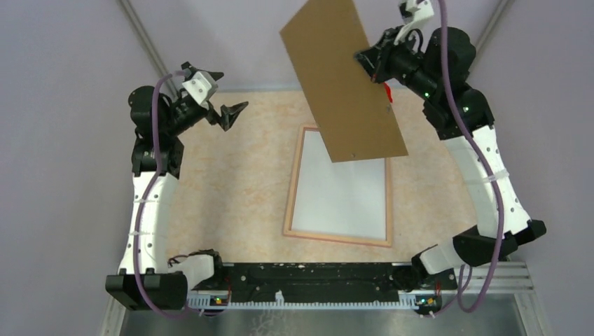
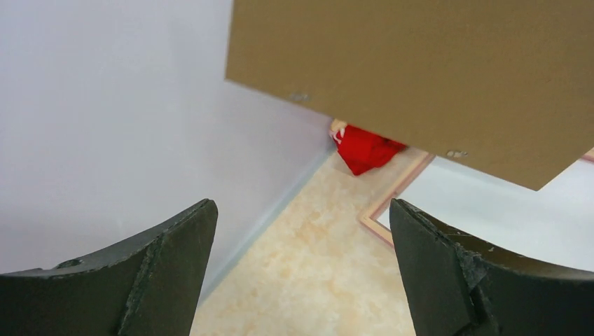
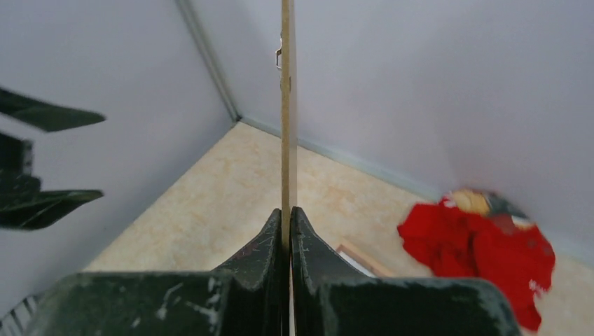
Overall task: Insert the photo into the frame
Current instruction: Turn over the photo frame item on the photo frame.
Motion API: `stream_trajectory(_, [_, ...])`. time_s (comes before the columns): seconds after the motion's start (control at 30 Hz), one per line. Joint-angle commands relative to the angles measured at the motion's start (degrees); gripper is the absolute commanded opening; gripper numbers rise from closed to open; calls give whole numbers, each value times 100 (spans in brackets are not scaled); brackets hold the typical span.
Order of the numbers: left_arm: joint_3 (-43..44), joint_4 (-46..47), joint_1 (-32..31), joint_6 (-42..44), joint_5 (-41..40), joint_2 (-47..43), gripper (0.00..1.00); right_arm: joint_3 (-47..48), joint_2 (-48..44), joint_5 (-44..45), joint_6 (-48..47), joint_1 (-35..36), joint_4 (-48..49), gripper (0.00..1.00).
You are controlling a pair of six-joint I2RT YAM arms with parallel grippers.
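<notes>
The frame (image 1: 336,239) lies flat in the middle of the table, its tan rim up. A white sheet (image 1: 343,199) fills its opening; I cannot tell whether that is the photo's back, and no printed side shows. My right gripper (image 1: 369,64) is raised at the back right, shut on the edge of a plain brown backing board (image 1: 343,80). The board hangs tilted above the frame's far end. In the right wrist view the pads (image 3: 287,213) pinch the board's thin edge (image 3: 286,105). My left gripper (image 1: 235,89) hovers wide open at the back left, empty, apart from the board (image 2: 420,70).
A red cloth heap (image 3: 483,252) lies by the back wall, right of the frame's far corner (image 3: 357,253), also seen under the board as red cloth (image 2: 364,148). Grey walls close in the back and sides. Bare tabletop (image 1: 231,203) stretches left of the frame.
</notes>
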Motion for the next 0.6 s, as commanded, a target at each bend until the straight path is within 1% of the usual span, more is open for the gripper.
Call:
stream_trajectory(0.0, [261, -1001, 29, -22, -2, 393, 99, -501, -243, -296, 2305, -930, -324, 0])
stream_trajectory(0.07, [270, -1479, 32, 6, -45, 666, 99, -1256, -486, -797, 3063, -1398, -192, 0])
stream_trajectory(0.13, [241, -1925, 18, 130, -57, 944, 99, -2224, -793, -1485, 3746, -1874, 222, 0])
stream_trajectory(0.23, [37, -2206, -2, 356, -337, 1315, 96, -3891, -1454, -2174, 4576, -2451, 1353, 0])
stream_trajectory(0.33, [-186, -2351, -37, 589, -392, 1651, 98, -5315, -1855, -2496, 5041, -2853, 2002, 0])
stream_trajectory(0.37, [-261, -2356, -50, 658, -351, 1738, 98, -5559, -1926, -2568, 5163, -2917, 2207, 0])
stream_trajectory(0.4, [-329, -2357, -92, 710, -311, 1815, 98, -6014, -1990, -2637, 5280, -2965, 2446, 0])
stream_trajectory(0.43, [-378, -2364, -101, 716, -335, 1914, 99, -6286, -2034, -2691, 5377, -2974, 2669, 0])
stream_trajectory(0.5, [-437, -2382, -385, 758, -444, 2120, 98, -6800, -2105, -2666, 5519, -2978, 3145, 0])
stream_trajectory(0.57, [-482, -2398, -566, 874, -524, 2374, 96, -7229, -2124, -2627, 5637, -2980, 3704, 0])
